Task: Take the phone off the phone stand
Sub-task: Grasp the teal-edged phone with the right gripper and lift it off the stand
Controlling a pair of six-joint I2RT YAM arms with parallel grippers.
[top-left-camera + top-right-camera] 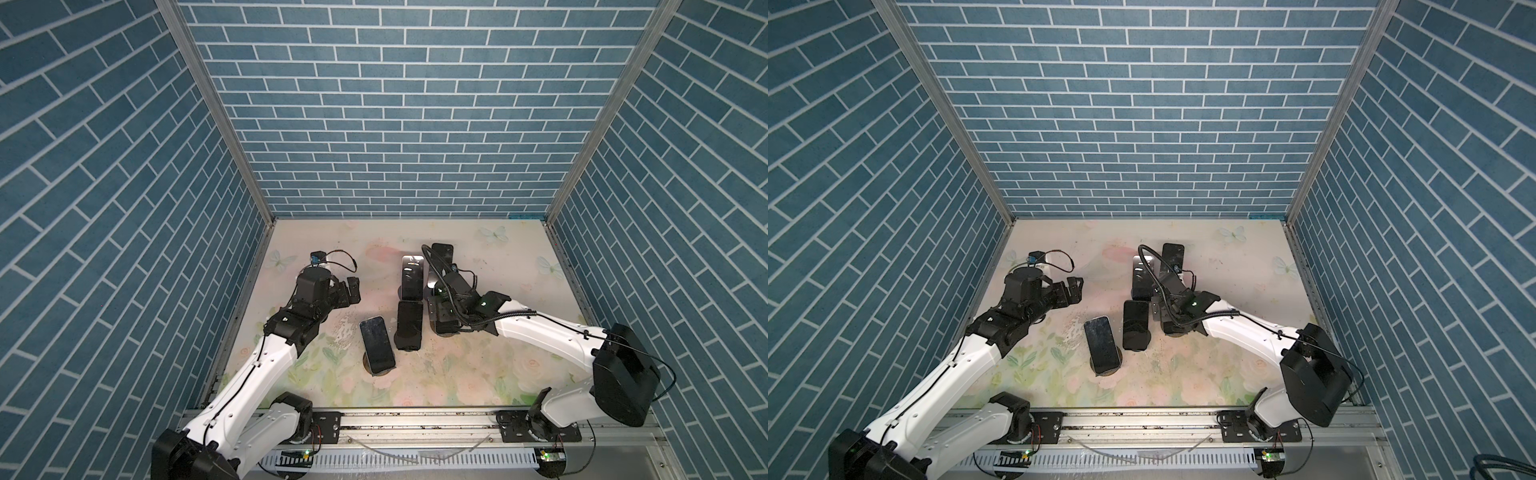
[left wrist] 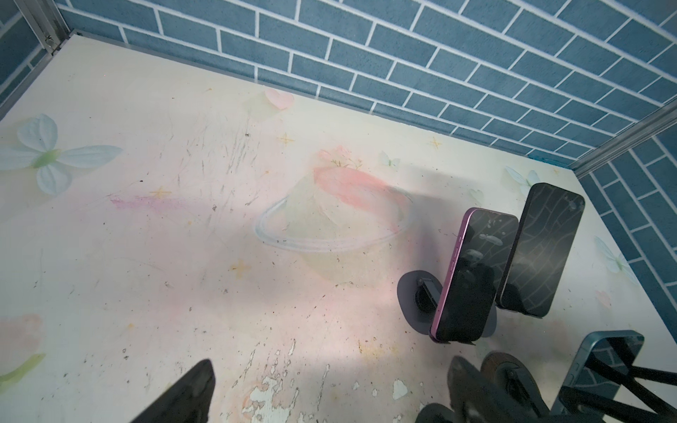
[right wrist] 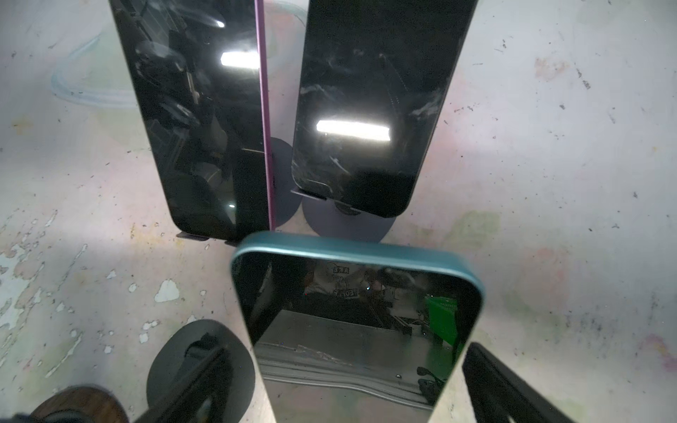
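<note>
A teal-edged phone stands upright between the fingers of my right gripper. The jaws are open, one finger on each side with a small gap to the phone's edges. In both top views the right gripper covers this phone, and only the round base of its phone stand shows under it. My left gripper hangs open and empty over bare table at the left. The left wrist view shows the teal phone at its edge.
Three more phones rest on stands close by: a purple-edged one and a dark one just behind the teal phone, and one at the front. Another dark phone stands beside the right gripper. Brick-patterned walls enclose the table.
</note>
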